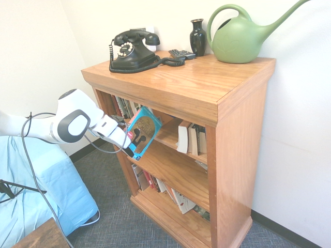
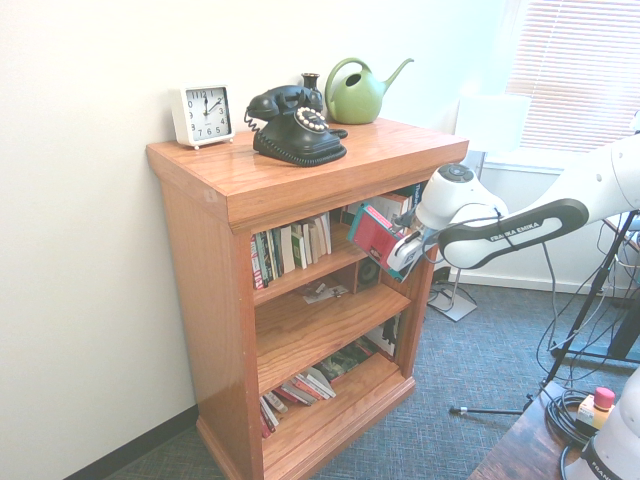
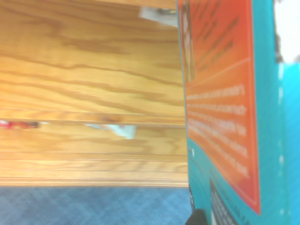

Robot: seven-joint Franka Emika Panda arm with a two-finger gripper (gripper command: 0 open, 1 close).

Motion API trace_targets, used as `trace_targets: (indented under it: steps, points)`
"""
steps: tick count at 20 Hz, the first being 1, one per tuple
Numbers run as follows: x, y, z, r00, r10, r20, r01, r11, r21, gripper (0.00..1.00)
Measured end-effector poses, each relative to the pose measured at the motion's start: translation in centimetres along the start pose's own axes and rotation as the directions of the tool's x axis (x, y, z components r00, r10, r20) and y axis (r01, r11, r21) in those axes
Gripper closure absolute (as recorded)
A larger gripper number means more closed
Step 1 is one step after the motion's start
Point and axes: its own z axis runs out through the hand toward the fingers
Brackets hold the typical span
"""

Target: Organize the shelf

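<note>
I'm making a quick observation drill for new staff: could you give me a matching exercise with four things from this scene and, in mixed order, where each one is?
Things
1. green watering can
2. blue-edged book
3. white clock
4. black vase

Places
A. on the shelf top, between the telephone and the watering can
B. in the gripper, in front of the shelf
C. on the shelf top, at the opposite end from the clock
D. on the shelf top, beside the telephone, near the watering can's opposite end

Pairs: 1-C; 2-B; 3-D; 4-A
</note>
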Motion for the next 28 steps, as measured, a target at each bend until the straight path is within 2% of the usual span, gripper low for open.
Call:
trace_targets:
  steps: [8, 13, 22, 28]
  points:
    - [2.0, -2.2, -0.1, 0.999, 0.012, 0.033, -0.014, 0.998, 0.063, 1.0]
    - [2.8, -3.3, 1.2, 0.999, 0.003, 0.036, -0.006, 0.998, 0.069, 1.0]
    - [4.0, -4.3, 4.0, 0.996, -0.063, -0.06, 0.068, 0.993, 0.095, 1.0]
    - [3.4, -4.9, 4.1, 0.994, -0.081, -0.074, 0.088, 0.992, 0.096, 1.0]
